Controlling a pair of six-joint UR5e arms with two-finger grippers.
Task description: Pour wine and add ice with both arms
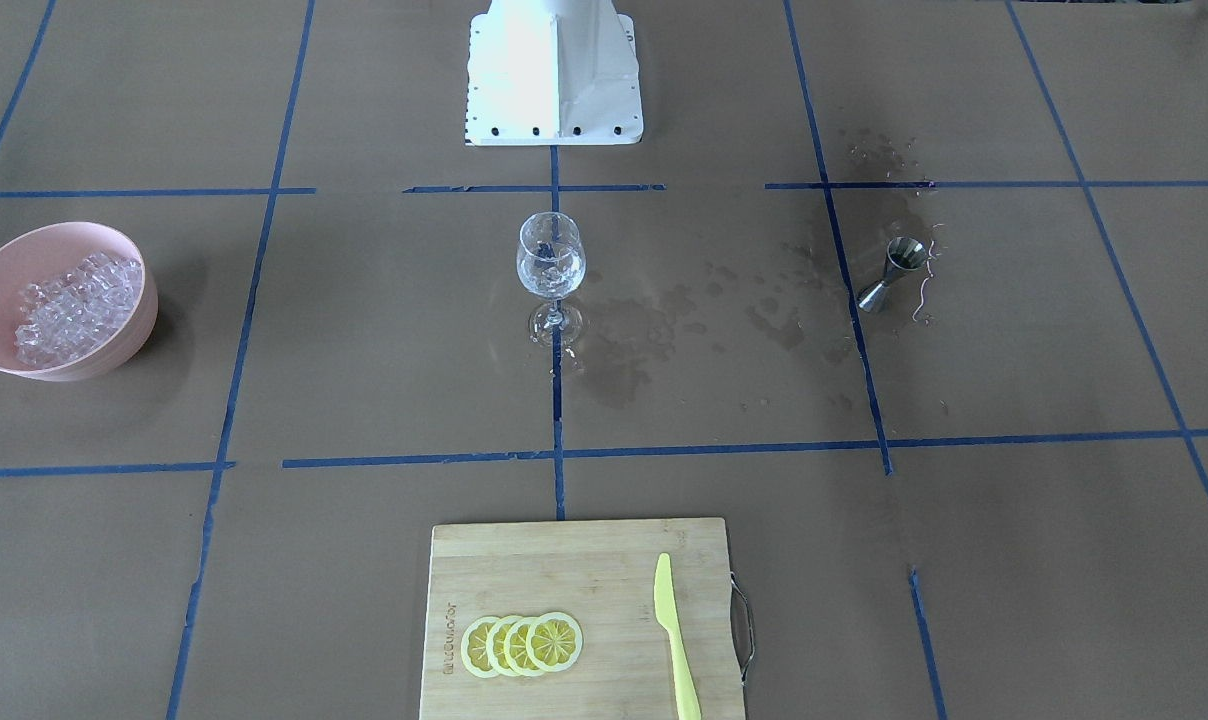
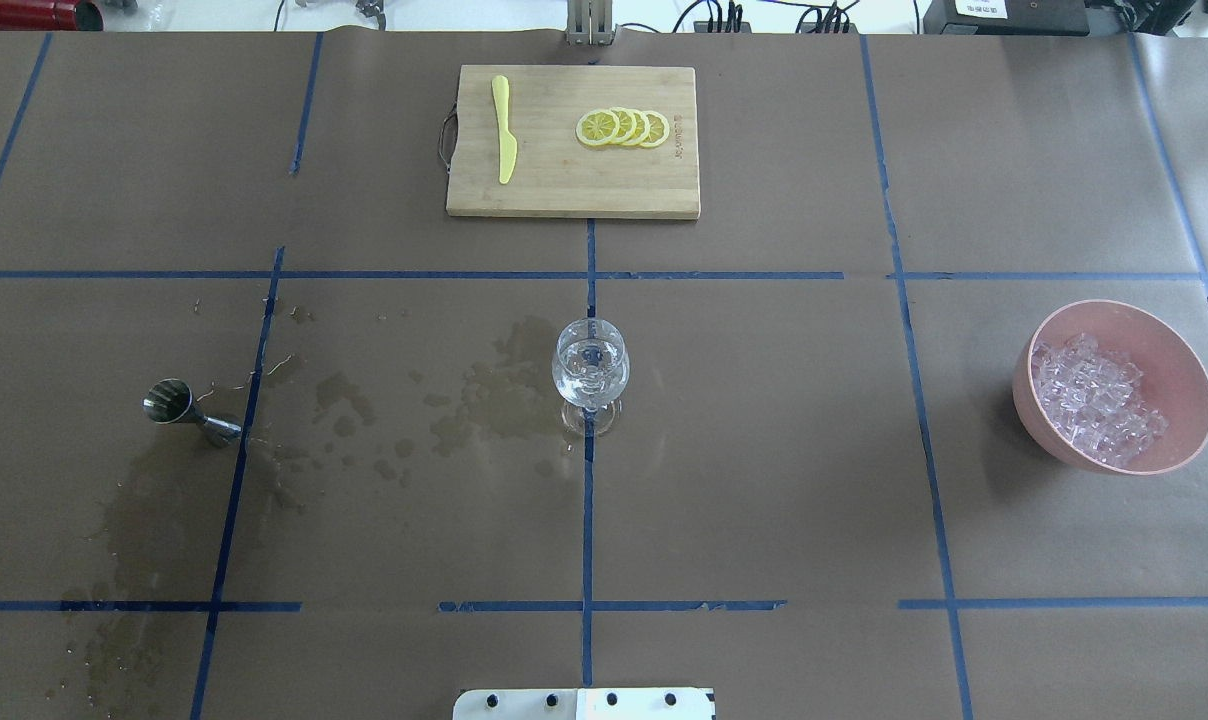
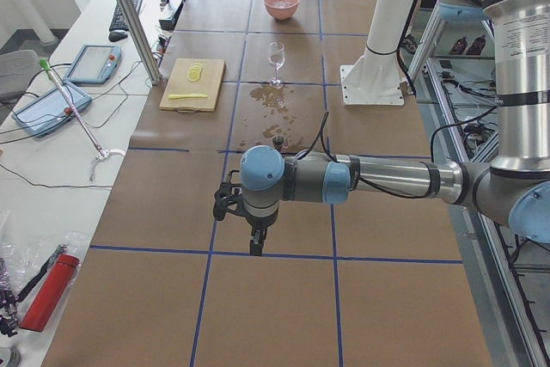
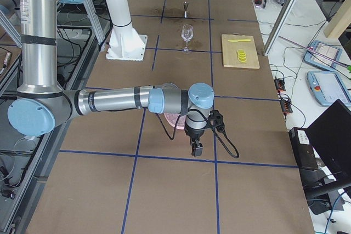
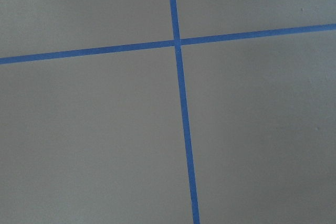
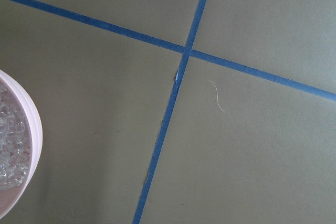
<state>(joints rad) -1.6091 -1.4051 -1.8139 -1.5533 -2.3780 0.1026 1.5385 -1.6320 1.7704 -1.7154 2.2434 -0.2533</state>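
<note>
The left tool (image 3: 255, 245) hangs fingers-down over the bare counter (image 2: 764, 480) above a blue tape crossing, and the right tool (image 4: 196, 147) does likewise near the pink bowl (image 2: 1179, 358). I cannot tell whether either is spread or pressed together (side views only). The ice (image 2: 1096, 398) is heaped in that bowl at the robot's right end, clear chunks also show in the upright wine glass (image 2: 590, 362) at centre, and wet stains (image 2: 484, 400) lie between the glass and the jigger (image 2: 186, 408).
</note>
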